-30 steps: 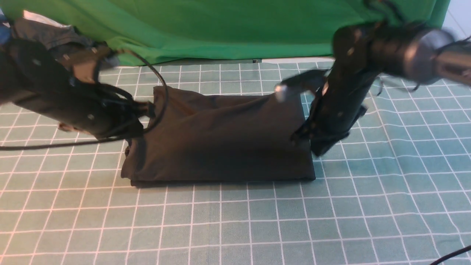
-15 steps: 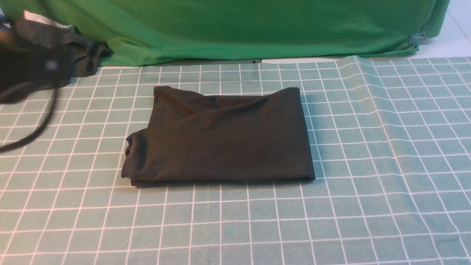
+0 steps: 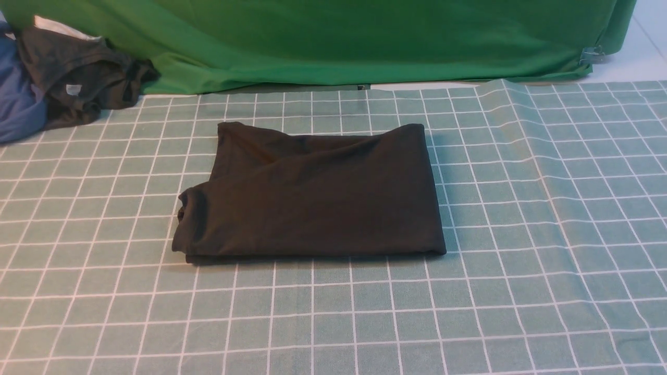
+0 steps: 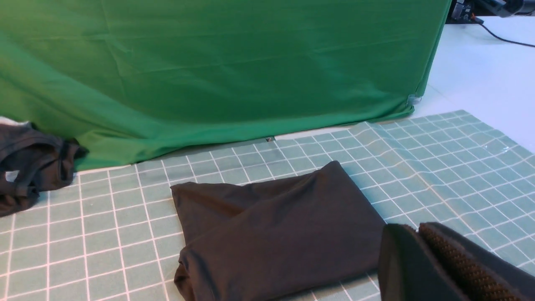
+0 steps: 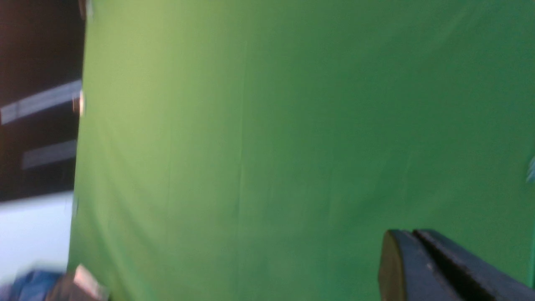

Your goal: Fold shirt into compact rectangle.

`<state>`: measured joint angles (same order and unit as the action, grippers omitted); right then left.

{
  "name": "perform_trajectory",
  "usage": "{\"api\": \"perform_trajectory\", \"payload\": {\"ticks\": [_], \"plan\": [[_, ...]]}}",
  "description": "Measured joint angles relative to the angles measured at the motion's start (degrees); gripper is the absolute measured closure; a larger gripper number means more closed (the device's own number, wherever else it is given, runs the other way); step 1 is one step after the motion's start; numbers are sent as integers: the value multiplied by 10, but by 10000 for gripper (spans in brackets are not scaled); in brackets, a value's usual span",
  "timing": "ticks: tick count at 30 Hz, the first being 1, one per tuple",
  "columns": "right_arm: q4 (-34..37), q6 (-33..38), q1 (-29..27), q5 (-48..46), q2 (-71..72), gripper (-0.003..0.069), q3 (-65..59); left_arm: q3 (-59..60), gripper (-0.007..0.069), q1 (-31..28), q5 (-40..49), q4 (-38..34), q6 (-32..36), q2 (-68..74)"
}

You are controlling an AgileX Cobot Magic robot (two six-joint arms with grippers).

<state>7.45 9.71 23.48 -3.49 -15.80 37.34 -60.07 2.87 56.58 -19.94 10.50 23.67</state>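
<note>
The black shirt [image 3: 312, 195] lies folded into a rough rectangle in the middle of the checked table cloth [image 3: 521, 208], with a bunched corner at its near left. Neither arm shows in the front view. In the left wrist view the shirt [image 4: 271, 234] lies flat, and my left gripper [image 4: 418, 228] hangs shut and empty, apart from the shirt, off its edge. My right gripper [image 5: 411, 233] is shut and empty too, seen only against the green cloth [image 5: 292, 125].
A big green cloth [image 3: 323, 41] hangs along the table's far edge. A dark grey garment [image 3: 78, 73] with a small white tag lies crumpled at the far left on something blue [image 3: 18, 104]. A bare white surface [image 4: 480, 75] shows beyond the far right corner.
Both arms have drawn back out of the front view: the right was gone half a second ago, the left since then. The folded shirt has not moved.
</note>
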Motion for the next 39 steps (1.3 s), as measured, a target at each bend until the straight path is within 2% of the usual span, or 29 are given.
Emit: {"api": "perform_trajectory", "payload": {"ticks": [7,13,32,39], "plan": [[0,7,0,35,104,622,-63,1,617,0,-34,-1,1,0],[0,13,0,39,110,557,-65,1,617,0,-52,-3,1,0],[0,13,0,28,110,493,-65,1,614,0,-52,-5,1,0],[0,13,0,28,110,478,-65,5,613,0,-79,4,50,1]]}}
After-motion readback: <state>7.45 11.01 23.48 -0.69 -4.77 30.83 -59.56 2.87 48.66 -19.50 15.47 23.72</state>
